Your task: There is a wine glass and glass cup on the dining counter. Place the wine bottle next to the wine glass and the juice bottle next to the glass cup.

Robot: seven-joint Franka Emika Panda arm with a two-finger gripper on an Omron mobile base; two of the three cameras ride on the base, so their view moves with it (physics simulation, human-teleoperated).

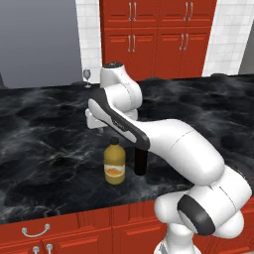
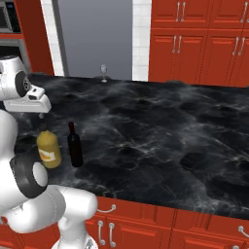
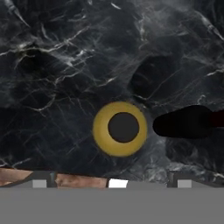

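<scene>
Jaws: wide apart, nothing between them; gripper (image 1: 97, 127) hangs pointing straight down above the juice bottle (image 1: 114, 164), clear of its cap. Hand view looks right down on that cap, centred, so judged lined up for a top-down descent.
Juice bottle: upright on the table (image 1: 44, 139), near its front edge, black cap on, label facing the base. Untouched. Hand view: yellow ring w/ dark cap (image 3: 123, 127) in the middle.
Wine bottle: upright just beside the juice bottle on its right in left base view (image 1: 141, 163), partly behind the forearm; plain in right base view (image 2: 74, 145). Close to the juice bottle but not touching, as far as can be told. Dark shape beside the yellow ring in hand view (image 3: 186, 122).
Wine glass: upright at far edge of the table (image 1: 87, 77), well apart from both bottles; also in right base view (image 2: 103, 72).
Glass cup: not identified in these views.
Step judged: pre-grasp on juice bottle; neither bottle delivered yet.
Next move needs: straight drop, jaws either side of the bottle's top.
Risk: wine bottle stands close; a jaw or the wrist could clip it and tip it, being tall and slim.
</scene>
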